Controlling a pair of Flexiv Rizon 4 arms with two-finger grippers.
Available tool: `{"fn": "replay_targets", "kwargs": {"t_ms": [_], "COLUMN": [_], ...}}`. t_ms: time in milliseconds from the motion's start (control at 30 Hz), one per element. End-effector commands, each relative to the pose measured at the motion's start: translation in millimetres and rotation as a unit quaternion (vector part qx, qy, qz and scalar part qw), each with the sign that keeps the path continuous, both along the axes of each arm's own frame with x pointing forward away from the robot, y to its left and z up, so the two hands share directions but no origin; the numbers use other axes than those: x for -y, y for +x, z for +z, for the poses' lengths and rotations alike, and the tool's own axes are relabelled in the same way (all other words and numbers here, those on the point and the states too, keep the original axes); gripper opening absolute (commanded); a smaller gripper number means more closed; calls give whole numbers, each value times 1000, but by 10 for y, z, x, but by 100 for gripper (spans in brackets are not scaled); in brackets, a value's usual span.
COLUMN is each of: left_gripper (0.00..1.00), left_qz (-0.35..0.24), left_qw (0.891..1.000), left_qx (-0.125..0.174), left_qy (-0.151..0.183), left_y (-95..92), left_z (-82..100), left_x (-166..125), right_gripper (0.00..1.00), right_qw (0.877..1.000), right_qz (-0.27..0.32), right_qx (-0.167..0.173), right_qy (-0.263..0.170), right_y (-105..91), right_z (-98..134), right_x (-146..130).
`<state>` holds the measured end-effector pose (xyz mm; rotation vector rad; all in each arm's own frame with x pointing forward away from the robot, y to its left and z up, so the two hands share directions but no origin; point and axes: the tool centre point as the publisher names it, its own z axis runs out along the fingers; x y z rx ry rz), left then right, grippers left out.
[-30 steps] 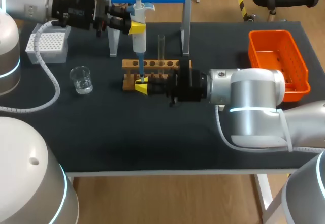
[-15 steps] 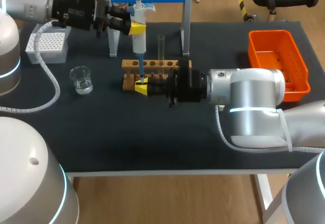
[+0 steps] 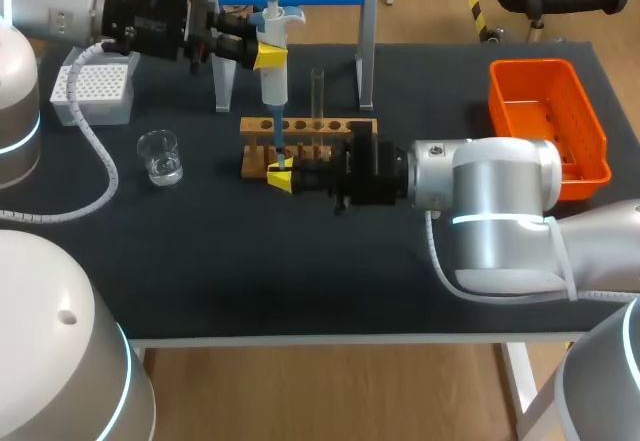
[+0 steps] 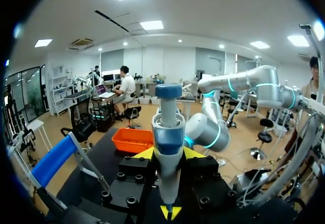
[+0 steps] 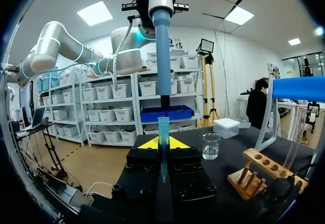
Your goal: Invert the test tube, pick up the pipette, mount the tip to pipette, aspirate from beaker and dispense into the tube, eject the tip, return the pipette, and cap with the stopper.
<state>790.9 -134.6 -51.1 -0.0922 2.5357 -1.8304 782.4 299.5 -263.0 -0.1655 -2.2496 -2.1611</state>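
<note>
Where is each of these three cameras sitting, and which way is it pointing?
Head view: above and behind the robot, looking down on the table; left arm and right arm show.
Left wrist view: on the left arm, facing along the left gripper, shut on the pipette.
Right wrist view: on the right arm, facing along the right gripper, shut on the tip.
Shared: both wrist views show the pipette.

I see the pipette [image 3: 273,71] white, with a blue plunger and a blue lower shaft. The tip [image 5: 163,132] is translucent teal. The rack [image 3: 250,124] is tan wood, the beaker [image 3: 159,156] clear, the tip box [image 3: 90,111] white with a dotted grid, the basket [image 3: 535,66] orange and the bench [image 3: 250,281] black.
</note>
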Motion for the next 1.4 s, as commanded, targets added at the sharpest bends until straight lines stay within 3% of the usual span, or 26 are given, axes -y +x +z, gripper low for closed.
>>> {"fn": "replay_targets", "kwargs": {"t_ms": [33,900,1400], "left_gripper": [0,0,0], "left_qz": [0,0,0], "left_qw": [1000,1000,1000], "left_qx": [0,0,0], "left_qy": [0,0,0], "left_y": [-2,-2,-2], "left_z": [2,2,2], "left_x": [-6,-6,-6], "right_gripper": [0,0,0], "right_qw": [1000,1000,999], "right_qz": [-1,0,-10], "right_qx": [0,12,2], "right_qy": [2,18,42], "right_y": [9,33,31], "right_z": [9,204,271], "right_x": [10,-31,-44]}}
